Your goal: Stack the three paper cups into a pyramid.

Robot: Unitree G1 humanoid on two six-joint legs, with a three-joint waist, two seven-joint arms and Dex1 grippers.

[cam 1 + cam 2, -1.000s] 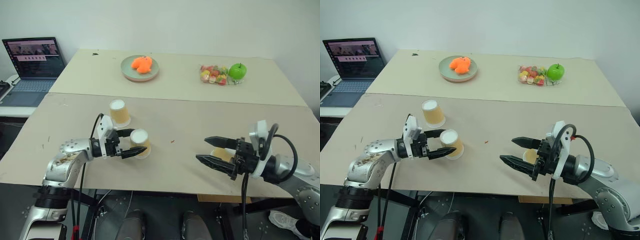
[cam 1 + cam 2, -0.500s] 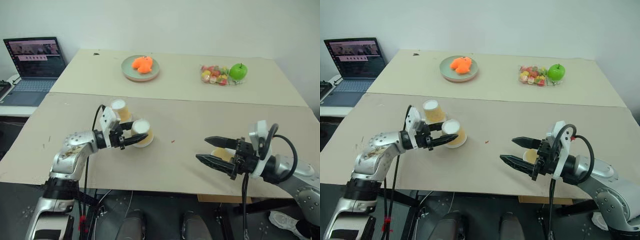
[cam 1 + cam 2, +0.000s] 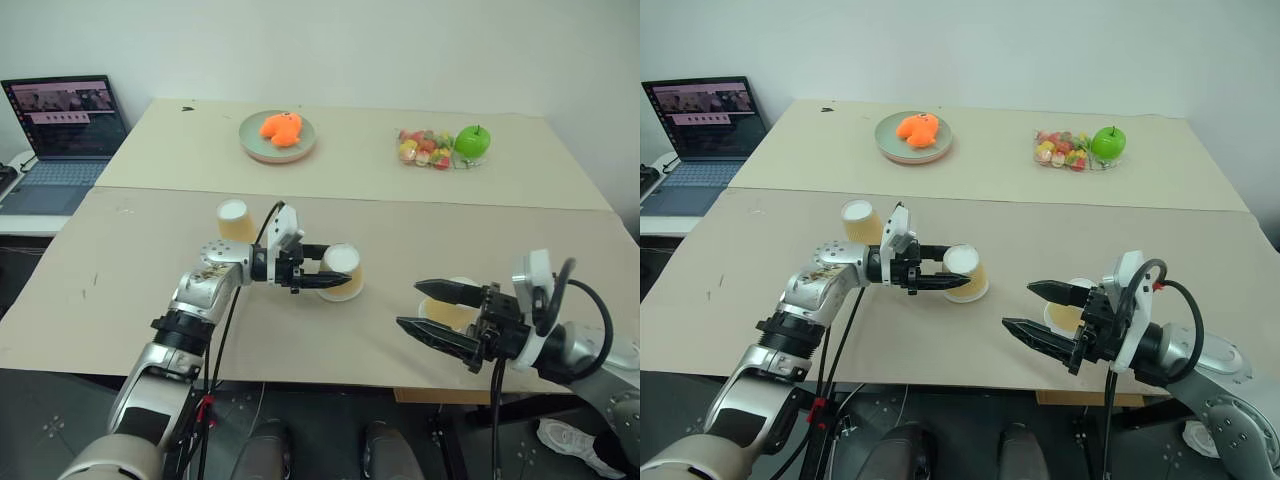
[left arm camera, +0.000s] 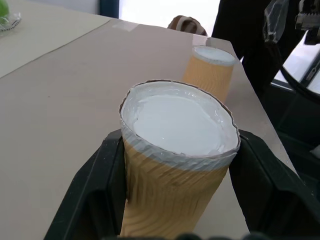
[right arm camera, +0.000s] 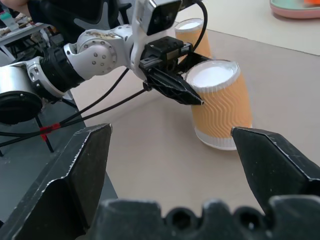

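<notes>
Two tan tables (image 3: 120, 260) stand pushed together, the nearer one carrying all three paper cups. One laptop (image 3: 62, 140) sits open on a side desk off to the robot's left. One green plate (image 3: 277, 147) with one orange toy (image 3: 281, 127) on it lies on the far table, and well to its right one green apple (image 3: 473, 141) rests touching a clear packet of sweets (image 3: 425, 149). Two arms reach over the near table. One, the left gripper (image 3: 325, 276), is clamped on the middle cup (image 3: 341, 272), a black finger pressed to each side of its wall, and the right wrist view shows that cup upright, its rim level at the table. One, the right gripper (image 3: 430, 307), hangs with its two fingers spread wide and nothing between them, above the near edge of the table. Three cups are alike: small, tapered, with ribbed yellow-orange sides and a white flat base, each upside down with the base upward. One cup (image 3: 235, 221) stands by itself behind the left arm, well apart from the gripped one. One more cup (image 3: 452, 313) stands near the front edge on the robot's right, partly hidden behind the spread fingers of the right gripper.
</notes>
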